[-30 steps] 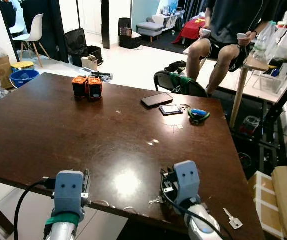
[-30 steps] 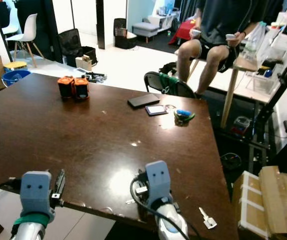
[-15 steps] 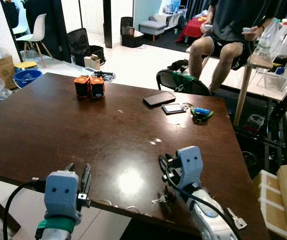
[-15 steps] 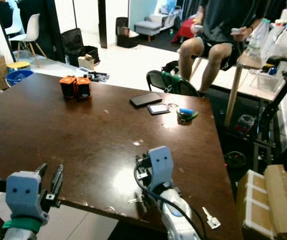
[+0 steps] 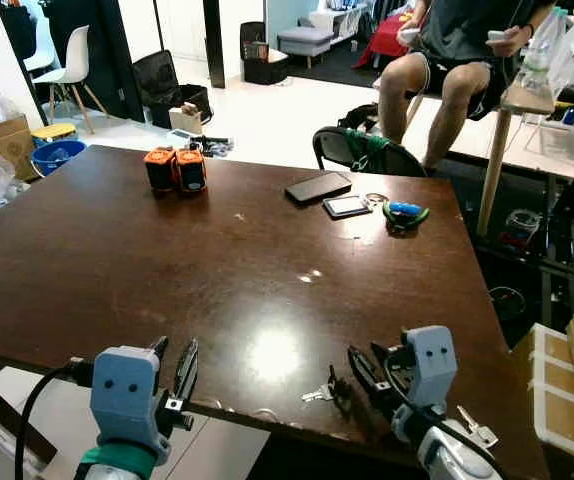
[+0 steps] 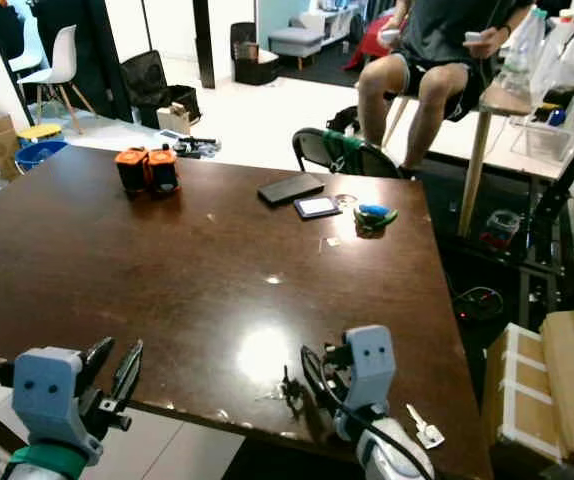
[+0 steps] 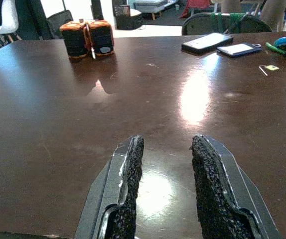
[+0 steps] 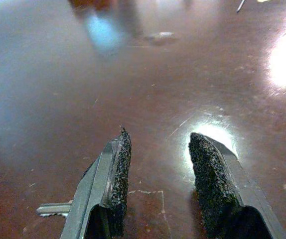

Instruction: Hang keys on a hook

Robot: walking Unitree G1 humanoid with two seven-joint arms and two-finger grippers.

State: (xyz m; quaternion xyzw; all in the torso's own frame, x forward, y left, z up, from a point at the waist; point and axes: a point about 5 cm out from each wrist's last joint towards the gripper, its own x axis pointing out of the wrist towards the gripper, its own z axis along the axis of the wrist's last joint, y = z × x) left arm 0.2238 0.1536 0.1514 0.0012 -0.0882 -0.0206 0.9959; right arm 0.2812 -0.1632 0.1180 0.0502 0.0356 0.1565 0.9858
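My right gripper [image 5: 355,374] hovers open and empty over the glossy brown table [image 5: 117,250], its finger hiding part of the small silver key [image 8: 53,209] beside it; my left gripper [image 7: 165,174] gapes empty at the table's near edge

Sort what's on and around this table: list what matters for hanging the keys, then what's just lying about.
For the job:
- silver key on the table's near edge, beside the right gripper, open
- second key near the table's right corner
- left gripper, open, at the near edge

Lying about:
- two orange-and-black packs
- black phone
- small phone
- blue-and-green item
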